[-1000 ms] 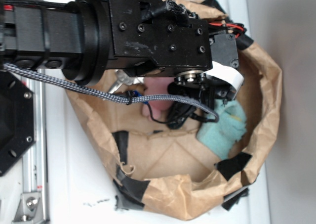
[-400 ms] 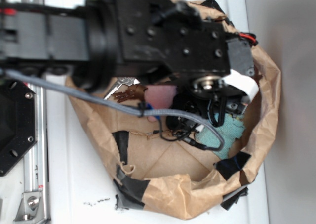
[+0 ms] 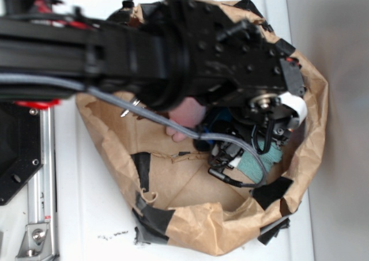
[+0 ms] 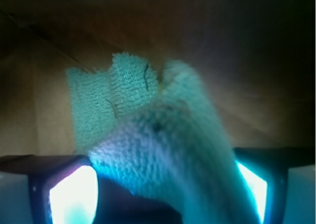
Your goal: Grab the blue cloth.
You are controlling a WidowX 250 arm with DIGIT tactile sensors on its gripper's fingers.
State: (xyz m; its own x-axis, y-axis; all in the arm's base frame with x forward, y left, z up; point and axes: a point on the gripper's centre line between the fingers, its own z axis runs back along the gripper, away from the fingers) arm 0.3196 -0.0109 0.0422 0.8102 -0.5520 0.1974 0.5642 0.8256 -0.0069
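The gripper (image 4: 163,184) hangs low inside the paper bag (image 3: 311,128) with its fingers (image 4: 74,194) spread apart on either side of the blue cloth (image 4: 148,130); a raised fold sits between them, not yet pinched; best to sink slightly, keep the fold centred, then close firmly so the soft terry does not slip out.

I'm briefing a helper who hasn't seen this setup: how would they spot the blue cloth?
Find the brown paper bag with black-taped edges on the white table. Inside, on its right side under the gripper, lies the blue cloth. It is the only fuzzy teal terry item, unlike the pink plush beside it.
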